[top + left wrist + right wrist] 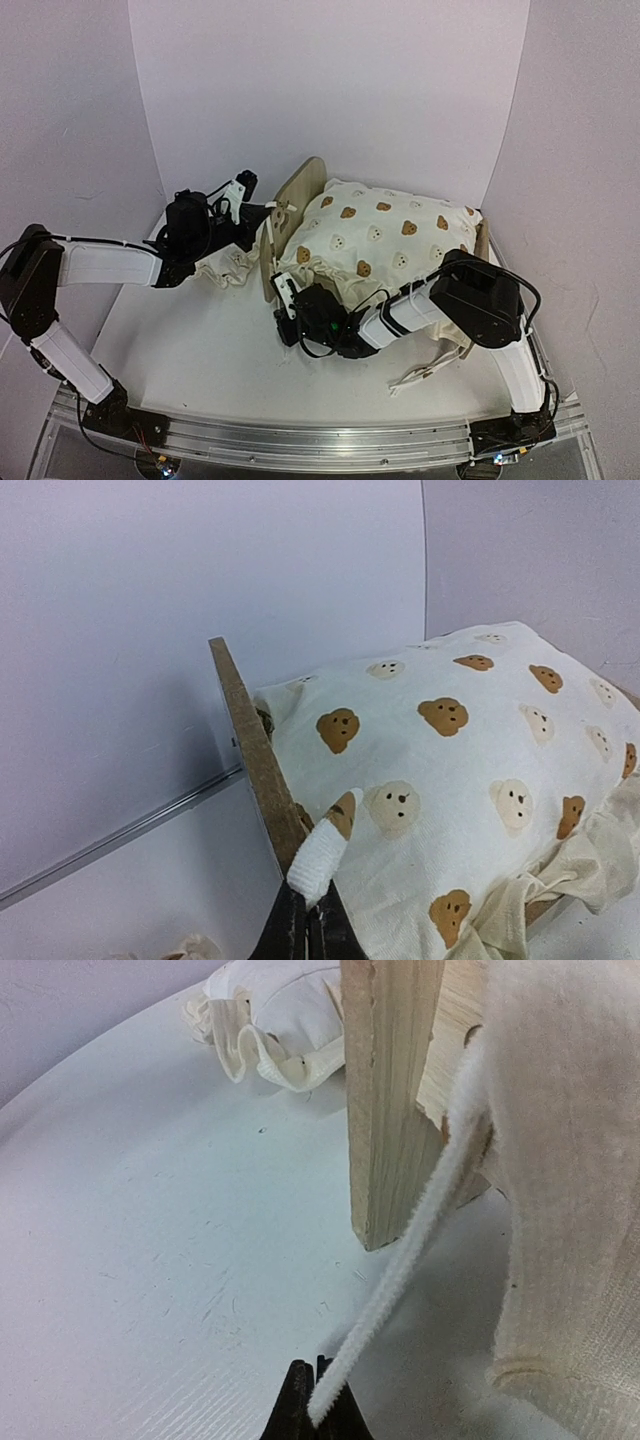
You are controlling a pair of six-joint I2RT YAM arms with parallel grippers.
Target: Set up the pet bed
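Pinching together at the bottom of its wrist view, the right gripper (315, 1402) has its two dark fingers clamped on the end of a thin white fuzzy tie (400, 1270). The tie climbs slantwise up to the large cream bear-print cushion (570, 1160), passing in front of a square light-wood leg of the pet bed (390, 1100), a small pale wooden frame standing on the scuffed white table (150, 1260). From above, this gripper sits low at the bed's near corner, just beside that leg. The cushion lies puffed up on top of the bed and covers most of its base, with loose ruffle and ties spilling over the bed's near side. The left gripper (307, 920) is also closed, nipping a short white woven tie (322, 855) right against the thin edge of the bed's rounded wooden headboard (250, 750), where the cushion's corner meets the board. The headboard stands upright at the bed's left end. A small cream ruffled pillow (275, 1020) lies on the table just outside the headboard, beyond the leg and apart from both grippers. The bed itself stands toward the back of the table, near the pale walls.
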